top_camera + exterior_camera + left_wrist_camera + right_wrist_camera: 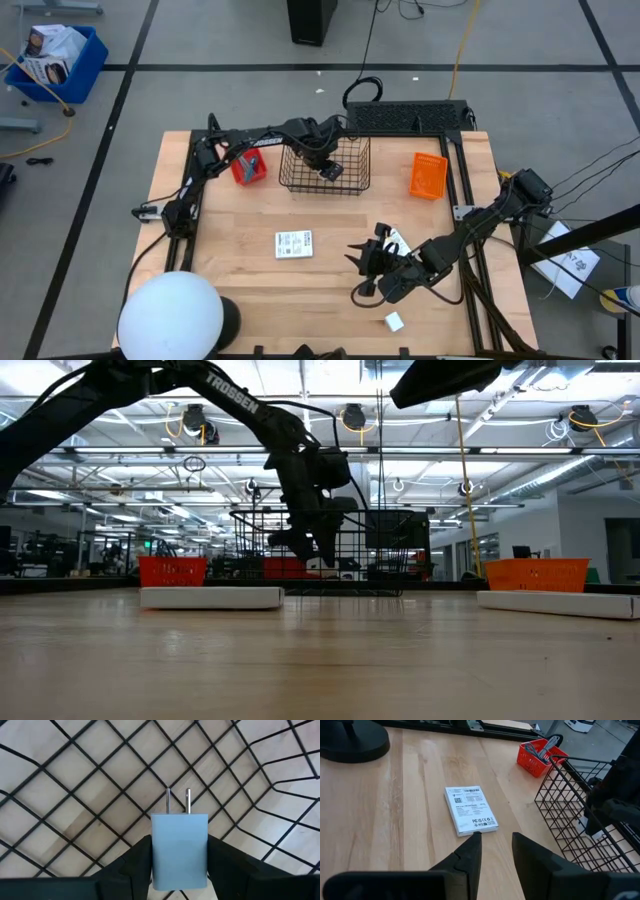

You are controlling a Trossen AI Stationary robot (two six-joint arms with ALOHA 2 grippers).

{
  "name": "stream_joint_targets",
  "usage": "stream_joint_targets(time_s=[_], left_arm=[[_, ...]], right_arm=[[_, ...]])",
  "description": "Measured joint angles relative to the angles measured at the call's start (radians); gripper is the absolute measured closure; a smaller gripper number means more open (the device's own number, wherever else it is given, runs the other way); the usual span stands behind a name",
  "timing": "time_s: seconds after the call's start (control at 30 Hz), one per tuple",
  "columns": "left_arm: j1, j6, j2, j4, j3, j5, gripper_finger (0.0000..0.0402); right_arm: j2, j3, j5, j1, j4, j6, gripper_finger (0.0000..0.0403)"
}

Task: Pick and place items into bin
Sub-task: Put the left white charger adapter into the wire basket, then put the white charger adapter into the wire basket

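My left gripper [330, 172] reaches down into the black wire basket [300, 178] and is shut on a small white cube with two metal prongs [179, 847]. My right gripper [362, 258] is open and empty over the table's near right part. One flat white printed packet [293, 243] lies flat on the table ahead of it and also shows in the right wrist view [470, 816]. A second packet [394, 238] lies beside the right gripper. Another white cube [394, 321] rests on the table near the front edge. My left gripper pinches the cube by two opposite sides [156, 855] between its two fingers. The fingers point down into the basket from above. The cube's prongs [188, 800] point away from the gripper, toward the basket's mesh floor, and the cube is held above that floor.
A small red bin [249, 168] holding a bundled grey cable stands left of the basket. An orange bin [430, 175] stands at the right. A white domed lamp on a black foot [170, 315] stands at the near left corner. Bare wood lies between the packets and the basket.
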Motion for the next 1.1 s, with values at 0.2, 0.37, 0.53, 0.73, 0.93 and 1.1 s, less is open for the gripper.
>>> stream_joint_targets(time_s=[0.2, 0.37, 0.53, 0.73, 0.93, 1.1], left_arm=[[-0.002, 0.000, 0.000, 0.000, 0.000, -0.014, 0.0229], [-0.002, 0.001, 0.000, -0.010, 0.000, 0.001, 0.0229], [-0.002, 0.005, 0.000, -0.033, 0.000, -0.003, 0.0220], [-0.002, 0.011, 0.000, -0.034, 0.000, -0.018, 0.0166], [-0.003, 0.010, -0.003, -0.042, 0.000, -0.016, 0.0118], [0.000, 0.047, -0.024, -0.076, 0.000, 0.001, 0.0112]], right_arm=[[0.000, 0.000, 0.000, 0.000, 0.019, -0.005, 0.0303], [0.000, 0.000, -0.017, 0.001, 0.019, -0.003, 0.0303], [0.000, 0.000, -0.026, 0.005, 0.019, -0.003, 0.0303], [0.000, 0.000, -0.026, 0.007, 0.019, -0.003, 0.0303], [0.000, 0.000, -0.026, 0.007, 0.019, -0.003, 0.0303], [0.000, 0.000, -0.026, 0.009, 0.017, -0.004, 0.0303]])
